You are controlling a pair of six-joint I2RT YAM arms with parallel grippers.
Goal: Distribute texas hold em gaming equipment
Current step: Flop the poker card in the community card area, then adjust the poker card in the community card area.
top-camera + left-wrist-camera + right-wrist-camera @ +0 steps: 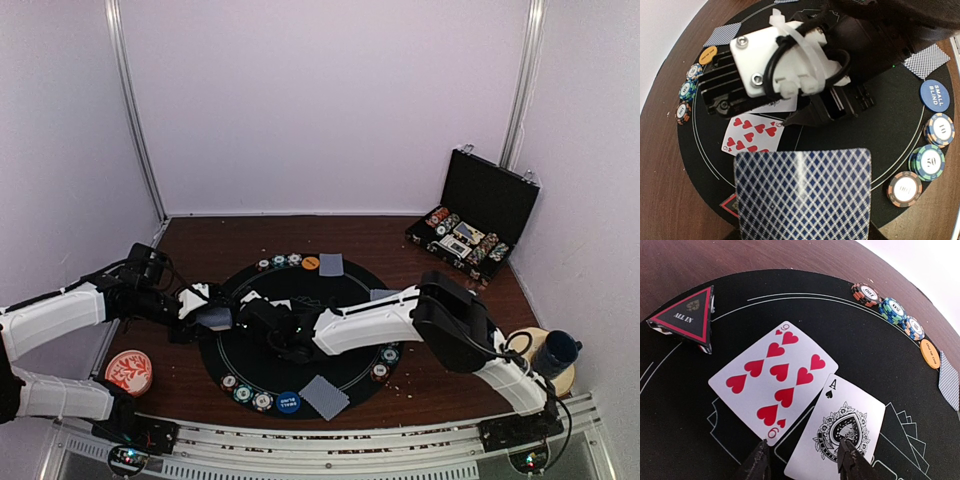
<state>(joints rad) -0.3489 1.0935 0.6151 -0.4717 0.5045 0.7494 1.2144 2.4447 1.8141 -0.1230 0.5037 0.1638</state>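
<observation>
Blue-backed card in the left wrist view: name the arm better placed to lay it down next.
Left, probably: the left arm holds the blue-backed card above the mat by the nine of hearts. The right fingers stand open and empty over the ace of spades.

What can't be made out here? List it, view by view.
- Raised card: left wrist view shows only its back; face hidden, bottom edge cuts it.
- Nine of hearts and ace of spades: top view, largely covered by the right arm.
- Case contents: top view, too small to count.
</observation>
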